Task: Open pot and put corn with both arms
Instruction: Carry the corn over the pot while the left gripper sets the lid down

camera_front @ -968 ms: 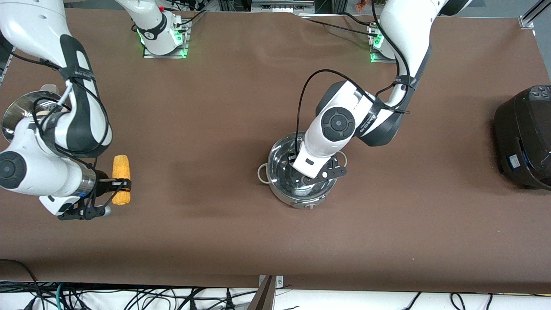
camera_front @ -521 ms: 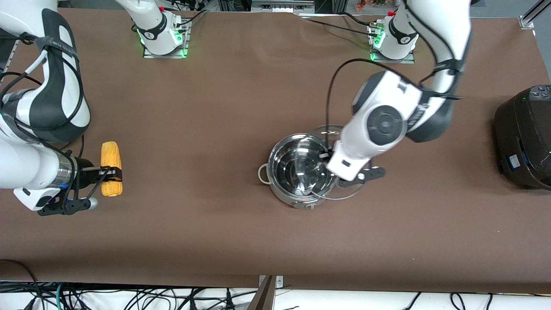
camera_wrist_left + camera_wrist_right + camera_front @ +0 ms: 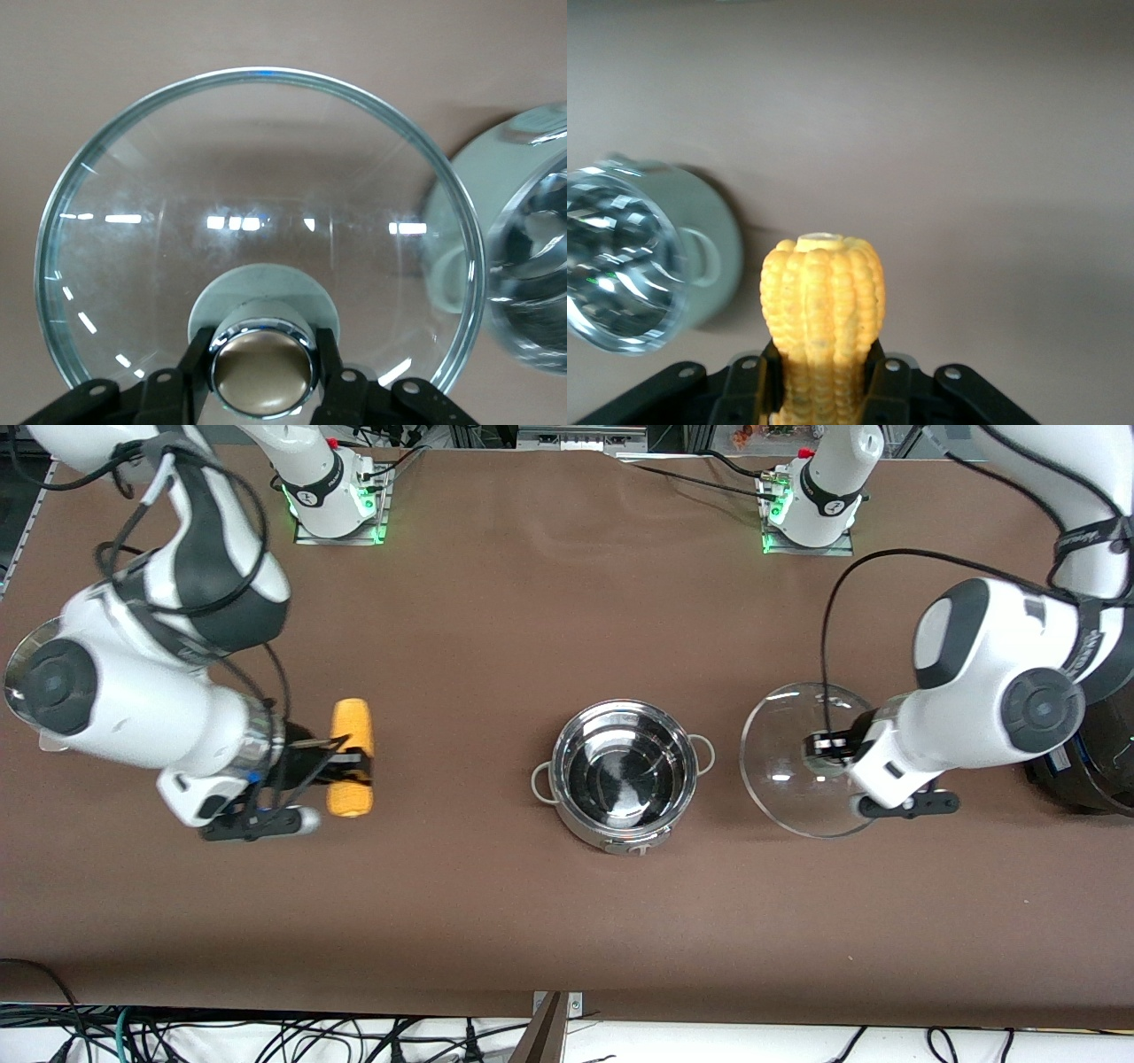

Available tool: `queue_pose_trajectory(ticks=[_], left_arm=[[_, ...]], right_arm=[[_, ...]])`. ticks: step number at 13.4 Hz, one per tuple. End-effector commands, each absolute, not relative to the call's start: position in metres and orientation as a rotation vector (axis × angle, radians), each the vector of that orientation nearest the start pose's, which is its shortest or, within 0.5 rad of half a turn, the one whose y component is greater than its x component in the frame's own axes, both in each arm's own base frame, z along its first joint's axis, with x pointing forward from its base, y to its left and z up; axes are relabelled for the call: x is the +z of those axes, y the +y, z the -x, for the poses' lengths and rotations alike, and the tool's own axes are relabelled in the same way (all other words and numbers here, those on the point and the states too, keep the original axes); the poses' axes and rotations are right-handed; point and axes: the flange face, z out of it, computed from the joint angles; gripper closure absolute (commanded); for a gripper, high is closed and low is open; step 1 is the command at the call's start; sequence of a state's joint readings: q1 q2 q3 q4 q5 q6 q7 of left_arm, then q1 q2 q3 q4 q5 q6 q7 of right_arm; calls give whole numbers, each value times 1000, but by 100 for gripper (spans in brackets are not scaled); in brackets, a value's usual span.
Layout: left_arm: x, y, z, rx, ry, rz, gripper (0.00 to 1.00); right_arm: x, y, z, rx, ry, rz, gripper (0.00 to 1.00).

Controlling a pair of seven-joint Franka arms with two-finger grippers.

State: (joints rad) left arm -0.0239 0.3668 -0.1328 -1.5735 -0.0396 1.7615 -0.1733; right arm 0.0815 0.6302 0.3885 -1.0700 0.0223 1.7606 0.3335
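Pot uncovered, lid and corn both held up in the air.

The pot (image 3: 622, 774) stands open in the middle of the table (image 3: 532, 620), with nothing inside it. The left gripper (image 3: 831, 747) is clenched on the copper-coloured knob (image 3: 261, 367) of the glass lid (image 3: 788, 731) and holds the lid over the bare table at about 3 o'clock from the pot, toward the left arm's end, next to the black rice cooker (image 3: 1085, 779). The right gripper (image 3: 341, 763) grasps the corn (image 3: 351, 756) around its middle and holds it over the table at about 9 o'clock from the pot, well apart from it.
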Motion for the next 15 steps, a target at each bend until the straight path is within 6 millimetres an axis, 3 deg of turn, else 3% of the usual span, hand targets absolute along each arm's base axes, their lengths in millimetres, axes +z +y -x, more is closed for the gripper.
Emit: queue_pose_trajectory(ticks=[1, 3, 4, 7, 9, 12, 13, 14, 15], left_arm=[[383, -33, -574, 181, 116, 3166, 100], [339, 16, -568, 101, 198, 3176, 100], [322, 30, -565, 94, 190, 3181, 100], [277, 35, -563, 189, 153, 3194, 100], [249, 36, -562, 245, 124, 3201, 100], [224, 37, -561, 310, 115, 3207, 100], [218, 38, -560, 324, 112, 3208, 84], [214, 43, -560, 334, 97, 3211, 52], [214, 45, -561, 331, 90, 3213, 11]], right_arm=[[494, 319, -678, -98, -35, 2822, 82], [483, 356, -675, -156, 40, 2768, 83], [478, 377, -670, -182, 63, 2742, 83], [454, 433, -660, -255, 149, 2636, 84], [433, 454, -656, -271, 158, 2599, 84], [403, 483, -646, -282, 138, 2566, 84], [394, 489, -644, -285, 137, 2557, 84], [386, 494, -643, -288, 146, 2546, 84], [375, 501, -640, -284, 172, 2532, 84]])
